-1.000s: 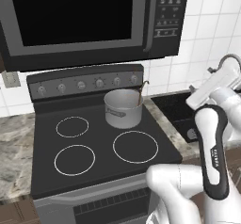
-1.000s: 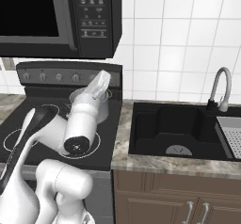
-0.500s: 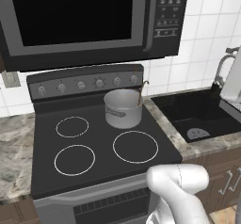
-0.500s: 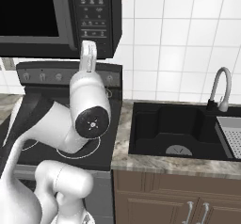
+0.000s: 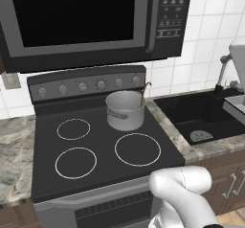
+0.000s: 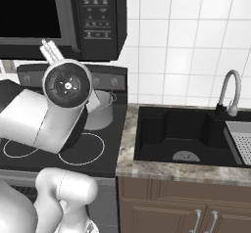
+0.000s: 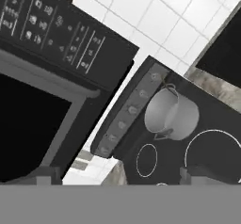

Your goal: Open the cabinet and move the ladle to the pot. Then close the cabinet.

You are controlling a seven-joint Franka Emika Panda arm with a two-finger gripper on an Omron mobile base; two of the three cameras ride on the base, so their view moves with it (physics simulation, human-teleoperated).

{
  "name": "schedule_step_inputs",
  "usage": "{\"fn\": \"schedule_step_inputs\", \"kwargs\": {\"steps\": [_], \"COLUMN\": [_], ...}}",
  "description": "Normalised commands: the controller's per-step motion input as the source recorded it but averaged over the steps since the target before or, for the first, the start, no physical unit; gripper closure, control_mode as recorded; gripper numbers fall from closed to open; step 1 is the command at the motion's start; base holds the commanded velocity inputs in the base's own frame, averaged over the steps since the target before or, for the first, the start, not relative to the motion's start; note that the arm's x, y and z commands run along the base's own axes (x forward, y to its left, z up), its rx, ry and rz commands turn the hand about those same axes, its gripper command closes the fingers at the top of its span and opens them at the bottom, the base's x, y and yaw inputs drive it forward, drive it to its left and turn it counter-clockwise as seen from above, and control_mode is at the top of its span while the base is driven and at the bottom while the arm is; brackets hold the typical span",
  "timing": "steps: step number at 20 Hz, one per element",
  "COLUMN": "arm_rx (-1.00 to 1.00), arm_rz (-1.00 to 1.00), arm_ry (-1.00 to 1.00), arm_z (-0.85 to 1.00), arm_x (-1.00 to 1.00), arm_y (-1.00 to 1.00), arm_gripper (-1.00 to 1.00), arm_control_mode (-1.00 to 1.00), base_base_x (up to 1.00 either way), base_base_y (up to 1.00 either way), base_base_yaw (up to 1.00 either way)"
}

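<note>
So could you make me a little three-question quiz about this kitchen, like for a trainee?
1. True or false: the pot stands on the stove's rear right burner.
2. What pokes up from the pot's rim? A) whisk B) thin dark handle C) lid knob
3. What hangs directly above the stove?

Key: 1 true; 2 B; 3 the microwave.

Pot and ladle on the stove

The grey pot [image 5: 125,109] stood on the black stove's [image 5: 95,150] back right burner, the ladle's [image 5: 142,95] thin dark handle leaning out over its right rim. A microwave [image 5: 91,21] hung above; a black sink [image 5: 206,119] lay to the right.
</note>
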Motion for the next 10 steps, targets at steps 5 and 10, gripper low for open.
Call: {"fn": "schedule_step_inputs", "kwargs": {"steps": [5, 10], "arm_rx": [-0.77, -0.58], "arm_rz": [0.0, 0.0], "arm_ry": [-0.13, -0.04], "arm_z": [-0.07, -0.01], "arm_x": [0.0, -0.07], "arm_y": [0.55, 0.4], "arm_gripper": [-1.0, -1.0], "arm_control_mode": [-1.0, -1.0], "base_base_x": [0.0, 0.0], "base_base_y": [0.0, 0.0], "base_base_yaw": [0.0, 0.0]}}
